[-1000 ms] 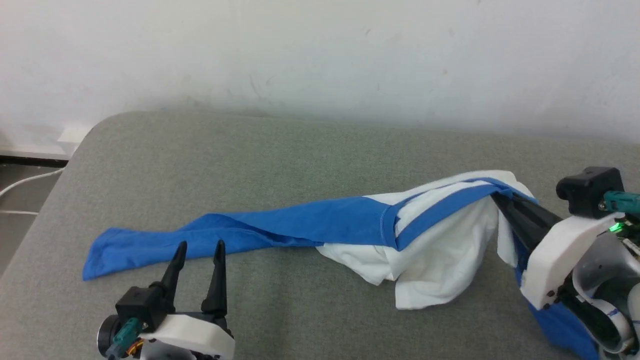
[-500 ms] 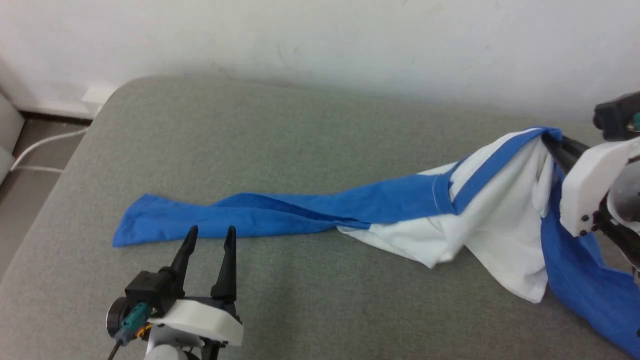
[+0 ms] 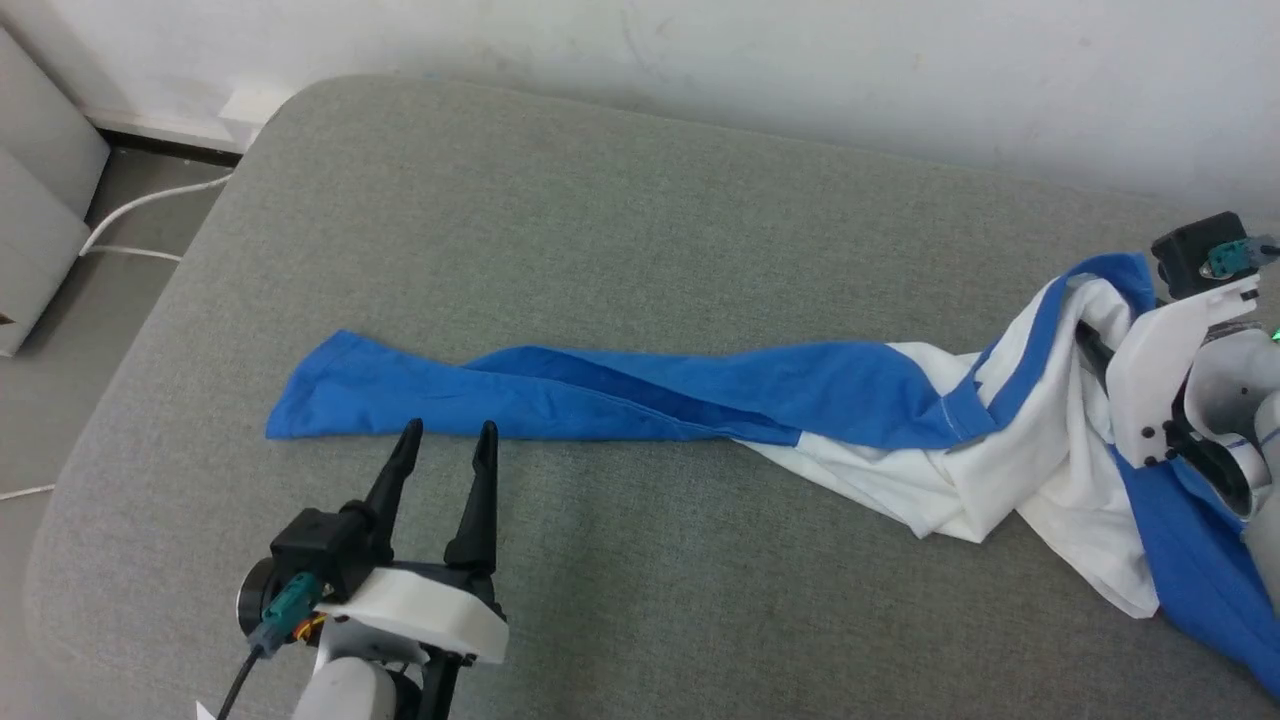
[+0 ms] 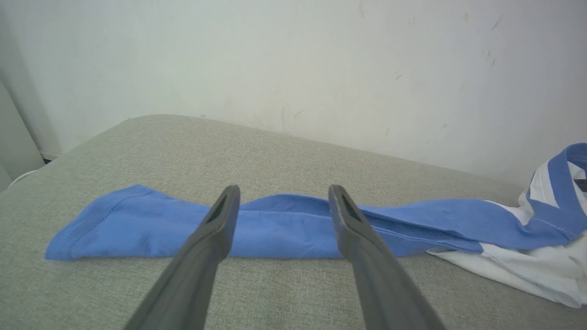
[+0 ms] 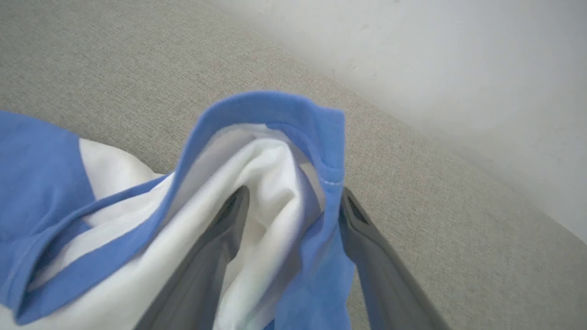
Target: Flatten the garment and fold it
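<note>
A soft long-sleeved shirt (image 3: 700,390), white in the body with royal-blue sleeves and neckband, lies drawn out like a long rope on the grey, woven-fabric padded surface (image 3: 600,220). Its long axis runs side to side in front of the robot, roughly parallel to the pale wall (image 3: 800,50) behind. One blue sleeve lies flat and stretched out, its cuff (image 3: 290,415) pointing to the robot's left. The white body (image 3: 960,490) is bunched and creased at the right end, and the other sleeve (image 3: 1190,560) trails toward the near right edge.

The left end effector (image 3: 450,428) hovers just beside the outstretched sleeve, near the cuff, with its two dark fingers spread apart and holding nothing. The right end effector (image 5: 294,192) is at the collar end. Its fingers stand apart too, released, with the blue neckband (image 5: 275,103) and white cloth draped loosely over and between them. A white cable (image 3: 140,205) lies on the floor off to the left.
</note>
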Controlling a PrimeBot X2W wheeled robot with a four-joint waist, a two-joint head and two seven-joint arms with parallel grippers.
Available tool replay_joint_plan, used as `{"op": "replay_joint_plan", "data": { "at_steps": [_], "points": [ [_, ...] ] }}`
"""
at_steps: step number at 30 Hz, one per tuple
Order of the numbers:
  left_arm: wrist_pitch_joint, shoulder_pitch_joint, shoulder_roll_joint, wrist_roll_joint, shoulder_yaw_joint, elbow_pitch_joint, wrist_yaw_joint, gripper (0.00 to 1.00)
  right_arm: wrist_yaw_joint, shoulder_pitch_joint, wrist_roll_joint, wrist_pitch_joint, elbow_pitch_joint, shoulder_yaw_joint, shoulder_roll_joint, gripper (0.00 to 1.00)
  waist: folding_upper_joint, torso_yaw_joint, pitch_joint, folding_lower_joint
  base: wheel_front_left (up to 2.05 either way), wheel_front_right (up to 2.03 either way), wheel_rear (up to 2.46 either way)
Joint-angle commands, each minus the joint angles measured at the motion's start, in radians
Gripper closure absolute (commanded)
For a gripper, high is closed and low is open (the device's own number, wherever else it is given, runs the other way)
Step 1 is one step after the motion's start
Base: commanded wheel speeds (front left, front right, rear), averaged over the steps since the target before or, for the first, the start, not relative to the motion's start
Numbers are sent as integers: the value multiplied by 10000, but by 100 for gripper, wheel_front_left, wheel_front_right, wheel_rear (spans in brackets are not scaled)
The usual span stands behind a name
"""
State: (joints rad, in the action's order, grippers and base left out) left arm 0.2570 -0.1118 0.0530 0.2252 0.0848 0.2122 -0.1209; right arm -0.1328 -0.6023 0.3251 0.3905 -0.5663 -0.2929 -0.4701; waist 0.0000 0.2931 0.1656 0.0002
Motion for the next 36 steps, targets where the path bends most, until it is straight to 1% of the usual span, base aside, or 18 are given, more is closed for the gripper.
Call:
{"op": "replay_joint_plan", "data": {
  "at_steps": [1,4,8,13,17,19,23,27,32,36],
  "points": [
    [47,-125,-27,32,1,13,52,0,21,-177,10,-174,-99,-40,77,0,0,-52,-38,-2,0,0,0],
    [47,-66,-27,-40,-11,13,42,0,21,-234,134,-813,-284,-182,204,0,0,-296,-234,-2,0,0,0],
    [47,-4,-27,-117,-22,-49,11,0,21,-70,233,-1813,31,-127,312,0,0,-793,-519,-2,0,0,0],
    [47,-34,-27,-127,194,-115,-36,0,21,785,208,-3050,1112,473,676,0,0,-1604,-794,-2,0,0,0],
    [-69,-271,71,-47,789,90,-73,0,21,1977,22,-3794,2389,1126,1180,0,0,-2285,-860,-2,0,0,0],
    [-467,-512,181,30,1264,195,-85,0,21,2672,-143,-4065,3020,1618,1523,0,0,-2591,-845,-2,0,0,0],
    [-1789,-1151,530,365,2450,239,-93,0,21,3975,-620,-4422,4207,2578,2402,0,0,-3193,-686,-2,0,0,0],
    [-3176,-1936,694,725,3316,338,-95,0,21,4974,-925,-4391,4983,3228,3252,0,0,-3661,-423,-2,0,0,0],
    [-4250,-2881,779,799,4104,811,-96,0,21,5500,-1360,-4303,5348,3527,3698,0,0,-4170,10,-2,0,0,0],
    [-4508,-3485,784,761,4415,1315,-95,0,21,5597,-1436,-4263,5432,3721,3911,0,0,-4447,288,-2,0,0,0]
  ]
}}
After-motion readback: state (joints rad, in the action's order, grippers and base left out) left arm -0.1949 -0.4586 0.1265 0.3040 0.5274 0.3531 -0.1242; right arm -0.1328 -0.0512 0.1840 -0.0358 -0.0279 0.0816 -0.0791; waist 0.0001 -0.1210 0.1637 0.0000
